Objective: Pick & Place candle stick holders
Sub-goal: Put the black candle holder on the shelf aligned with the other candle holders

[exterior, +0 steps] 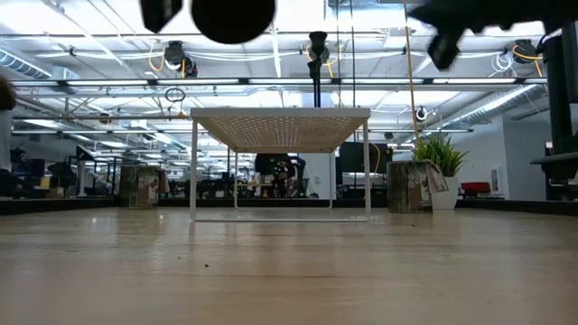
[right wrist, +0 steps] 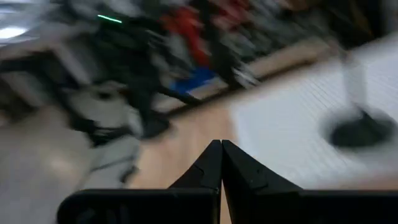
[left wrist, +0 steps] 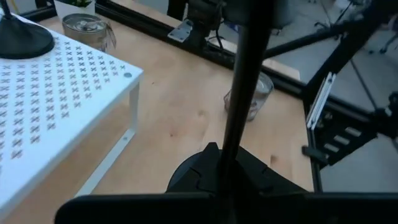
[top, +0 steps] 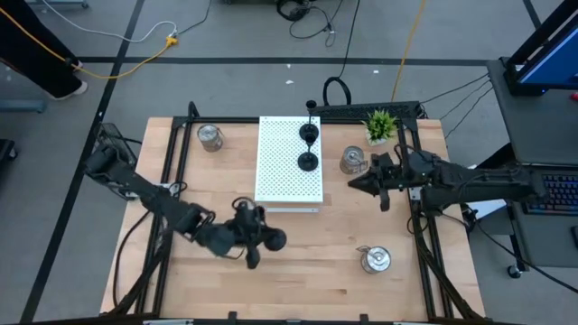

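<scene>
Your left gripper (top: 256, 236) is clamped on a black round-based candle stick holder (top: 274, 239); only the left wrist view shows its stem (left wrist: 245, 87). Your right gripper (right wrist: 221, 155) has its jaws together.

Grey floor (top: 226, 36), bright ceiling lights (exterior: 108, 54)

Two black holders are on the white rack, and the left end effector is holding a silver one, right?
Not quite. The left end effector holds a black holder, not a silver one; the high and left wrist views show it. Two black holders do stand on the white rack.
</scene>
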`<state>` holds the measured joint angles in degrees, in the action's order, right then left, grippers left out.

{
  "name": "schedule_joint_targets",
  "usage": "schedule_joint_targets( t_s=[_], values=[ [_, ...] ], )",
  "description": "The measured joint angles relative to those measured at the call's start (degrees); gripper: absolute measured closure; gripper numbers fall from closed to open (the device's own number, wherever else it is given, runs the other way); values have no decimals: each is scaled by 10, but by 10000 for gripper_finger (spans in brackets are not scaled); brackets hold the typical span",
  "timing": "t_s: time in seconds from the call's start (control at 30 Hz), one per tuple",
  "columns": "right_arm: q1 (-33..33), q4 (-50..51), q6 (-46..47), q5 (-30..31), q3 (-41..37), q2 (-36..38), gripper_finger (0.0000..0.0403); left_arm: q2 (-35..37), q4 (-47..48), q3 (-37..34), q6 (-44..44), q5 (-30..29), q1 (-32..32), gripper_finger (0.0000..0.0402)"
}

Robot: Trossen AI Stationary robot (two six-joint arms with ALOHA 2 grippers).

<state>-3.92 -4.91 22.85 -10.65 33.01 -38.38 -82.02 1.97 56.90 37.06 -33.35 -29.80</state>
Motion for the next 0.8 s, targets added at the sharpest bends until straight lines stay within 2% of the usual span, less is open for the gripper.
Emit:
schedule_joint_targets(
  t_s=[0.13,0.43,0.63,0.8],
  values=[
    [33,-133,-50,-16,0,-61,403,-1,-32,0,-7,26,39,388],
    [95,-272,-75,-14,2,-203,390,-1,-51,17,-11,44,77,388],
    [124,-278,-102,-11,67,-280,357,-9,-46,38,-34,51,85,388],
    [134,-189,-154,21,154,-321,320,-48,-31,79,-64,75,86,388]
  ],
)
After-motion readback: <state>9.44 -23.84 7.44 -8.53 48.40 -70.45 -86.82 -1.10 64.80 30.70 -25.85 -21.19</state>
